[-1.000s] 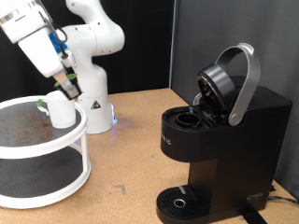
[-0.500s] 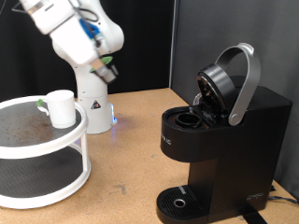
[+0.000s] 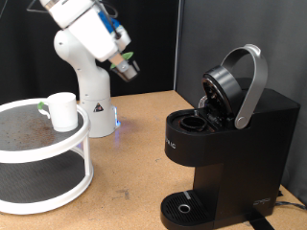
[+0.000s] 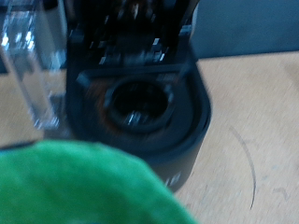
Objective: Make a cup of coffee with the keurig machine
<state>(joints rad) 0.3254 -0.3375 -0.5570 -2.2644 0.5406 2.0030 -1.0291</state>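
The keurig machine (image 3: 230, 134) stands at the exterior view's right with its arched lid raised and its pod chamber (image 3: 197, 123) open. The wrist view looks into that round chamber (image 4: 140, 103). My gripper (image 3: 124, 66) is high in the air, left of the machine, shut on a small dark pod with a green top (image 3: 126, 68). The green top fills the near part of the wrist view as a blur (image 4: 84, 187). The white cup (image 3: 63, 110) stands upright on the upper shelf of a white round stand (image 3: 38, 153), apart from the gripper.
The arm's white base (image 3: 93, 105) stands behind the stand. The machine's round drip tray (image 3: 182, 206) is bare. A clear water tank (image 4: 28, 65) shows beside the chamber in the wrist view. Wooden tabletop lies between stand and machine.
My gripper has risen from beside the cup on the stand and swung towards the exterior view's right, nearer the machine, with the pod in it. The cup has stayed put.
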